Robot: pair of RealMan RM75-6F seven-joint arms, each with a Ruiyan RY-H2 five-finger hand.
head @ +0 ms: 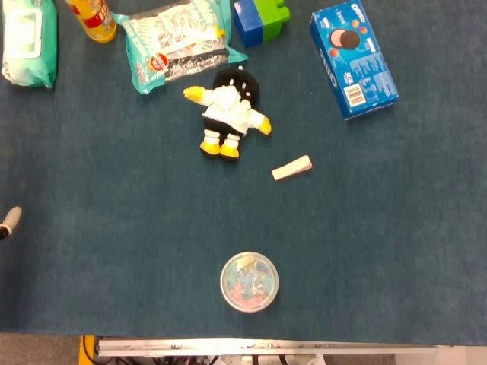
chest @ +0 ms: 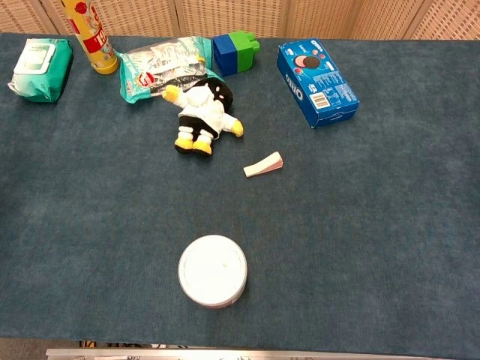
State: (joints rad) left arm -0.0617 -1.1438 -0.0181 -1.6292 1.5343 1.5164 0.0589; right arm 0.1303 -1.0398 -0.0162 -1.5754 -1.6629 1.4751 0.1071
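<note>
**Left robot hand at the tabletop's edge, nothing held**

Only a pale tip of the left robot hand (head: 9, 220) shows, at the 9 o'clock edge of the head view. It hovers well above the blue tabletop (head: 114, 228) and touches no object. Too little of it is visible to tell whether its fingers are spread or curled. The right robot hand appears in neither view.

Nearest to the tip, though well apart, is the green wipes pack (head: 29, 42), lying flat at the hand's 12 o'clock in the far left corner. Just at the pack's 3 o'clock stands a yellow bottle (head: 93, 19), then a crumpled snack bag (head: 179, 42). A black-and-white plush toy (head: 227, 114) lies on its back, its head touching the bag's near edge, at about 2 o'clock from the hand. Beyond it are blue and green blocks (head: 262, 19) and a blue cookie box (head: 354, 61). A pale wedge (head: 292, 168) lies alone at the toy's 4 o'clock. A round lidded container (head: 249, 282) sits near the front edge, at the hand's 4 o'clock.

By my judgement this is the stage before any grasp. Reaching the wipes pack would call for the hand to travel forward along the left side and open wide enough for the pack.
</note>
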